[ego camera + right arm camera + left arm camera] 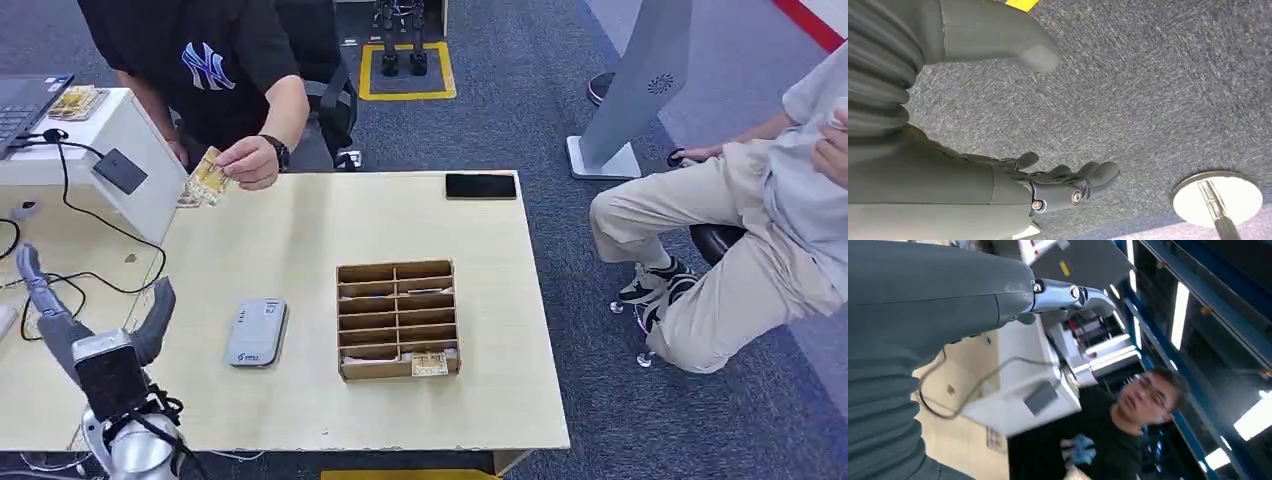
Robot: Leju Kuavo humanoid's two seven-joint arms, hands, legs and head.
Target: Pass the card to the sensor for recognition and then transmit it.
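Note:
A person in a black shirt sits at the table's far left corner and holds a yellowish card point(207, 180) out over the table edge. The grey card sensor point(256, 332) lies flat on the wooden table point(300, 240), left of a slotted wooden box point(398, 318). My left hand point(95, 320) is raised at the near left, fingers spread and empty, well short of the card. In the left wrist view, the same hand point(948, 315) points toward the person. My right hand point(1063, 182) hangs over the carpet, fingers loosely apart, holding nothing.
Another card point(429, 364) sits in the box's front slot. A black phone point(481, 186) lies at the far edge. A white stand point(130, 150) with cables and a laptop point(25, 105) stand at the left. A second person sits at the right. A round metal base point(1217, 197) rests on the carpet.

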